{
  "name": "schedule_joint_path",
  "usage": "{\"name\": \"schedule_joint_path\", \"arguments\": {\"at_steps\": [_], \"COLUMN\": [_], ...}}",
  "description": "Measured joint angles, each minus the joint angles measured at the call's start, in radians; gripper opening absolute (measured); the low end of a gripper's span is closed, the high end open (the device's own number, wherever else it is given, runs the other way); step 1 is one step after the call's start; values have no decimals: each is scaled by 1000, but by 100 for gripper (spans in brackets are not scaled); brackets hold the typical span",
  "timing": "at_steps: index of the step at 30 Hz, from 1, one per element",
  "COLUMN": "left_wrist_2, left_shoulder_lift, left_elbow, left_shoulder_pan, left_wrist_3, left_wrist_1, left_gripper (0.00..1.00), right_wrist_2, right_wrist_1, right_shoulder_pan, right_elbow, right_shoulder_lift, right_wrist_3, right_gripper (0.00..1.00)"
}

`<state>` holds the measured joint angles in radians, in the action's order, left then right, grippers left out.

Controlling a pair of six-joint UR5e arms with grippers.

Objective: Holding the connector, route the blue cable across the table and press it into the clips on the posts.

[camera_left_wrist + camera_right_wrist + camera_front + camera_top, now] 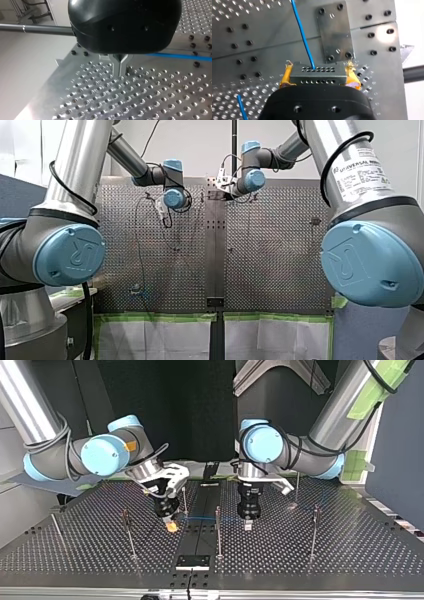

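1. Right wrist view: my right gripper [319,76] clamps the grey connector [317,81] between yellow pads. That rigid block looks like the sound place to hold.
2. The blue cable [303,37] looks thin, light and limp. In the top view it runs rightward from the connector, low over the table [350,550], toward my left gripper [120,68].
3. My left gripper points straight down with its metal fingers pinched together. Whether they nip the cable is hidden.

From my station, the front view showed a pale wall [200,145] beyond the perforated table [280,250]. Green tape [160,316] edged white sheets [175,340] below it. The top view had a black backdrop [190,405] and, at its right, a grey-blue panel [397,435].
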<state>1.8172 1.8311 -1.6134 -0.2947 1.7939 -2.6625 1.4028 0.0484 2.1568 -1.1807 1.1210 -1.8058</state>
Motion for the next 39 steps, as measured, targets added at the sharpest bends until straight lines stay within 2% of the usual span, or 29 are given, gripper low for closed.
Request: {"name": "schedule_joint_path", "arguments": {"at_steps": [9, 16, 20, 21, 22, 23, 24, 25, 26, 27, 28, 29, 30, 39], "left_wrist_2": [-36, -34, -28, -27, -27, -26, -25, -23, -20, -15, -10, -4, 4, 32], "left_shoulder_lift": [69, 113, 118, 118, 119, 119, 118, 118, 118, 118, 118, 118, 118, 89], "left_elbow": [71, 124, 146, 148, 149, 150, 151, 151, 151, 152, 152, 152, 152, 131], "left_shoulder_pan": [7, 13, 15, 15, 15, 14, 13, 12, 11, 9, 7, 6, 4, -9], "left_wrist_3": [4, 6, 11, 16, 20, 25, 30, 32, 34, 34, 33, 31, 28, 1], "left_wrist_1": [-19, -33, -45, -48, -51, -55, -61, -66, -72, -79, -86, -93, -102, -174], "left_gripper": [1, 1, 1, 9, 9, 28, 41, 41, 64, 76, 76, 91, 100, 100], "right_wrist_2": [-12, -13, -15, -15, -15, -15, -16, -16, -16, -16, -16, -15, -15, 3], "right_wrist_1": [13, 16, 15, 15, 15, 15, 15, 15, 15, 14, 14, 13, 12, -11], "right_shoulder_pan": [-41, -69, -75, -76, -76, -76, -76, -76, -76, -76, -76, -76, -76, -76], "right_elbow": [19, 27, 27, 28, 28, 28, 28, 28, 28, 28, 28, 28, 28, 28], "right_shoulder_lift": [-11, -26, -27, -28, -28, -28, -28, -29, -29, -29, -29, -29, -29, -27], "right_wrist_3": [0, 3, 5, 5, 6, 6, 7, 7, 8, 8, 9, 11, 12, 24], "right_gripper": [0, 0, 0, 0, 0, 0, 0, 0, 0, 0, 0, 0, 0, 0]}}
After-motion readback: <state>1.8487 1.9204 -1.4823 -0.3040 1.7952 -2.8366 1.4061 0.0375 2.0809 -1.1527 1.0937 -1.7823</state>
